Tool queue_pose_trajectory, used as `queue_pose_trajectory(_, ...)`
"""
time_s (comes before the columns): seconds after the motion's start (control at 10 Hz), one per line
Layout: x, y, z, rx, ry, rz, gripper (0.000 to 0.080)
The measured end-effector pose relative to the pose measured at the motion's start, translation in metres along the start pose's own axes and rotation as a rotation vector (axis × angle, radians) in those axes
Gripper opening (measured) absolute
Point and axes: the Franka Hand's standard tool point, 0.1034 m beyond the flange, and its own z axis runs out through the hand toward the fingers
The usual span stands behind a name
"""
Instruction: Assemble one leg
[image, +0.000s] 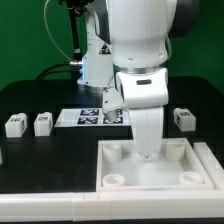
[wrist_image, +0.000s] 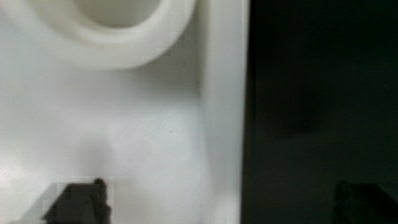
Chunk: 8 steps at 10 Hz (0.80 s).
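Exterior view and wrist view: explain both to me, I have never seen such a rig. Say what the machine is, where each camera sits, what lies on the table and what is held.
The big white machine is a robot arm with a two-fingered claw. The exterior view comes from a camera off the arm; the wrist view looks down past the claw's dark fingertips. On the black table lie a large white panel with round sockets, three small tagged legs and a flat marker board. The claw hangs open over the panel's edge, holding nothing.
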Motion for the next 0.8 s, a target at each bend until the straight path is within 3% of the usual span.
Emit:
queue_pose_trajectory(0.3, -0.004, -0.003, -0.015, -0.003, -0.012, 0.006, 0.0649)
queue_pose_trajectory(0.6, -0.003, -0.032, -0.043, -0.028, -0.037, 0.059, 0.0649)
queue_pose_trajectory(0.7, -0.002, -0.043, -0.044, -0.024, -0.043, 0.069, 0.0649)
queue_pose_trajectory(0.8, -0.002, -0.043, -0.042, -0.021, -0.041, 0.100, 0.0649)
